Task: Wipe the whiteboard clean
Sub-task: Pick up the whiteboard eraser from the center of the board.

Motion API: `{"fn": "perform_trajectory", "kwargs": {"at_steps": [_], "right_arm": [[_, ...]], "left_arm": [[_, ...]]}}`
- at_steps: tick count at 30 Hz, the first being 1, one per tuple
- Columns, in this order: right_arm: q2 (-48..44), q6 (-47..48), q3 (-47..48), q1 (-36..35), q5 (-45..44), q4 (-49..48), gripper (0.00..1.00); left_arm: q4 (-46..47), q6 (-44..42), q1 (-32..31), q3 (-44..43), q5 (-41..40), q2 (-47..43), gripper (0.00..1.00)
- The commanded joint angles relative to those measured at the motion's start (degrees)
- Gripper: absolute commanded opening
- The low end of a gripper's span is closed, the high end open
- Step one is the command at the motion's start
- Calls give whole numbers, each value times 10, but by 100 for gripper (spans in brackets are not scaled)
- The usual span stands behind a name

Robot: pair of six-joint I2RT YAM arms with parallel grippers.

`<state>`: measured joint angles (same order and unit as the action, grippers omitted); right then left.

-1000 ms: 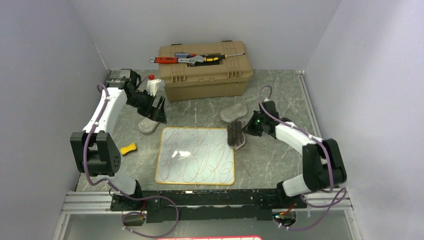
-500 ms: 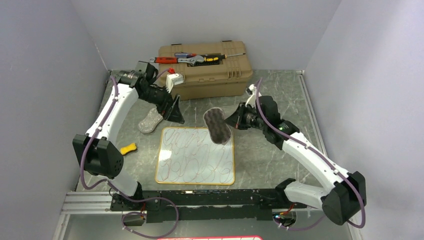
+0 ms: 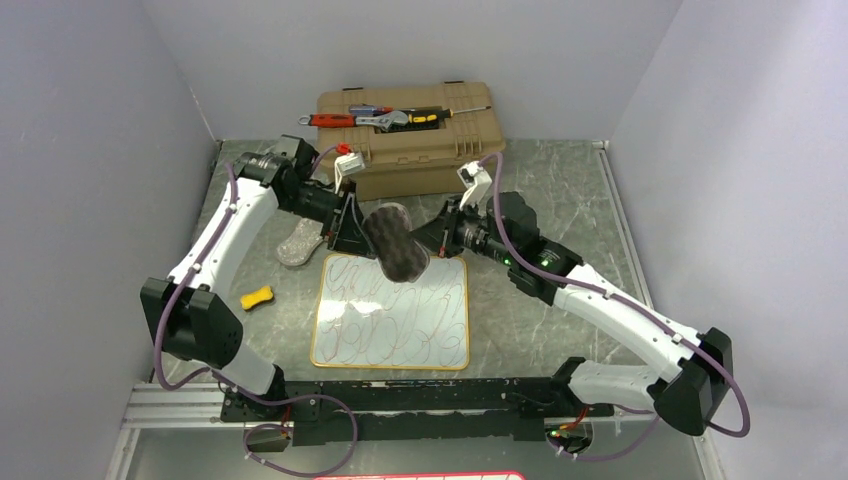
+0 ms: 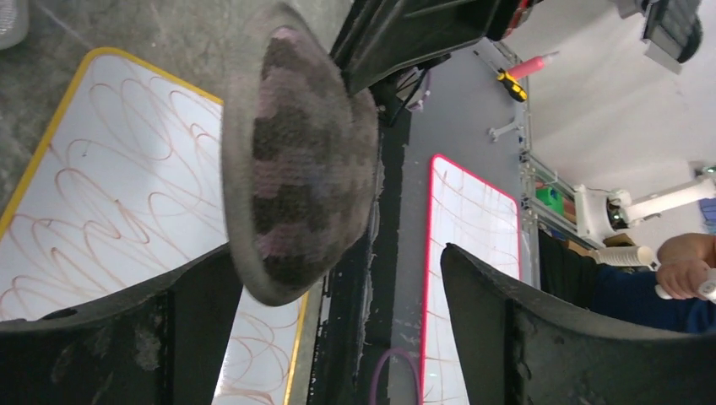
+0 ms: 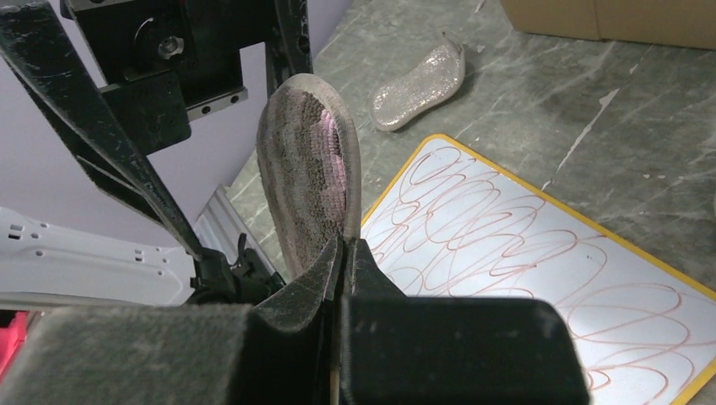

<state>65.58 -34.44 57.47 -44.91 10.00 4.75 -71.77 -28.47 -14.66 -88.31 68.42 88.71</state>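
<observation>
Scribbled whiteboard [image 3: 390,312], right claw [image 3: 427,242] gripping dark pad [image 3: 395,243] over its far edge, left claw [image 3: 350,232] alongside

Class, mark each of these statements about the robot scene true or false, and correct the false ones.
1. The whiteboard has been wiped clean. False: reddish scribbles cover it.
2. The right end effector is shut on the dark pad. True.
3. The left end effector is shut. False: it is open, with the dark pad close to its fingers.
4. Tools lie on the lid of the toolbox. True.
</observation>
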Motion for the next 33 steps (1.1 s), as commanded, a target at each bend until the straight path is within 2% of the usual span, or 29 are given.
{"fn": "perform_trajectory", "kwargs": {"at_steps": [1,4,6,9,10,11,12,13,16,18,22,23,25,29,33], "right_arm": [[10,17,29,-14,-10,-39,0],[16,17,27,-23,-12,-43,0],[14,12,23,-29,-14,-45,0],[-3,1,5,-30,-20,-60,0],[-10,-3,-1,-30,-22,-67,0],[-15,-7,-7,-30,-20,-72,0],[-16,-13,-11,-30,-15,-76,0],[-14,-19,-11,-30,-11,-75,0],[-1,-39,-1,-31,-16,-52,2],[6,-48,23,-30,-33,-4,23],[5,-70,69,-26,-80,75,57],[5,-74,77,-23,-80,82,62],[11,-92,97,-15,-75,109,68],[24,-148,97,24,-20,122,71],[39,-209,69,60,50,91,73]], "left_arm": [[-41,-55,0,-18,80,-4,83],[-61,-78,0,-33,86,12,61],[-91,-112,0,-43,84,28,57],[-111,-132,0,-41,75,45,56],[-113,-136,0,-39,75,47,51],[-117,-142,0,-39,79,49,38],[-120,-149,0,-42,81,51,17],[-119,-148,0,-47,77,53,6],[-136,-167,0,-74,50,57,4],[-134,-177,0,-91,6,53,4],[-53,-188,-11,-75,-132,-4,4],[-29,-205,-21,-65,-175,-26,4],[14,-264,-45,-33,-266,-75,4],[82,-389,-85,30,-412,-170,4],[147,-567,-114,153,-423,-312,4]]}}
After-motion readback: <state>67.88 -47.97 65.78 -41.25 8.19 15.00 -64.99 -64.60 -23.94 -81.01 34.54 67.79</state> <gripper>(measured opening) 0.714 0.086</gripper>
